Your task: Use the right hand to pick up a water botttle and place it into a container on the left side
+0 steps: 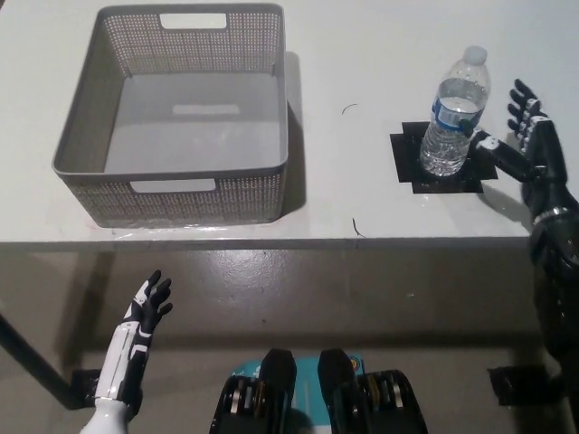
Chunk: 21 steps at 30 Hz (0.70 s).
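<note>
A clear water bottle (456, 114) with a white cap and blue label stands upright on a black tape square (440, 163) at the right of the white table (362, 81). My black right hand (525, 145) is open just right of the bottle, fingers spread, thumb reaching toward its lower part without touching that I can see. A grey mesh basket (176, 190) sits empty at the table's left. My white left hand (145, 312) rests open below the table's front edge at lower left.
The table's front edge (289, 242) runs across the middle of the view, with grey floor below it. A few small dark marks (348, 108) lie on the table between basket and bottle.
</note>
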Each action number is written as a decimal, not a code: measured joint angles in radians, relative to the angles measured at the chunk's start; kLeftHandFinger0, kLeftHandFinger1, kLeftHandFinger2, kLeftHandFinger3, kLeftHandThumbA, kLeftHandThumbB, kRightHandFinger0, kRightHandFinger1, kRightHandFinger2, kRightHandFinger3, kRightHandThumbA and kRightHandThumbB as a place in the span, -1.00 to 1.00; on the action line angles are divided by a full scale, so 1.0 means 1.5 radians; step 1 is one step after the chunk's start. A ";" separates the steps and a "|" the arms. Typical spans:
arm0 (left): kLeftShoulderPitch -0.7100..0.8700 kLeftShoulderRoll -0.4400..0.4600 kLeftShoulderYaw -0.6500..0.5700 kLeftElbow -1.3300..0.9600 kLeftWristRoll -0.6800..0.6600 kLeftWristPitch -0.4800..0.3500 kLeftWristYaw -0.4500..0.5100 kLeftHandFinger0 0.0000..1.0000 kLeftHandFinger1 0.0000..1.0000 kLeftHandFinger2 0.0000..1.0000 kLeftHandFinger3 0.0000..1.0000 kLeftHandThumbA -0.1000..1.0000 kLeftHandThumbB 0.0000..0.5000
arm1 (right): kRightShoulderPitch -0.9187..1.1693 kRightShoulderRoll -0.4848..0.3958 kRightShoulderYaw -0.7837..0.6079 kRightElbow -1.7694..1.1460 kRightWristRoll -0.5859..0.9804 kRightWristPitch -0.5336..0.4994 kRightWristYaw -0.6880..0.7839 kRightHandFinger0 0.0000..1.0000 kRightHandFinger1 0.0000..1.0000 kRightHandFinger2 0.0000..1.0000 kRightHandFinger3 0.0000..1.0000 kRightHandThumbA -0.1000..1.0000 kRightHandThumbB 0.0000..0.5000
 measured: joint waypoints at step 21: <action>0.000 0.002 -0.004 0.002 0.001 -0.001 -0.017 1.00 1.00 1.00 1.00 0.96 -0.51 | -0.211 0.031 0.016 0.290 -0.012 -0.065 -0.067 -1.00 -0.66 0.03 0.00 -1.00 -0.39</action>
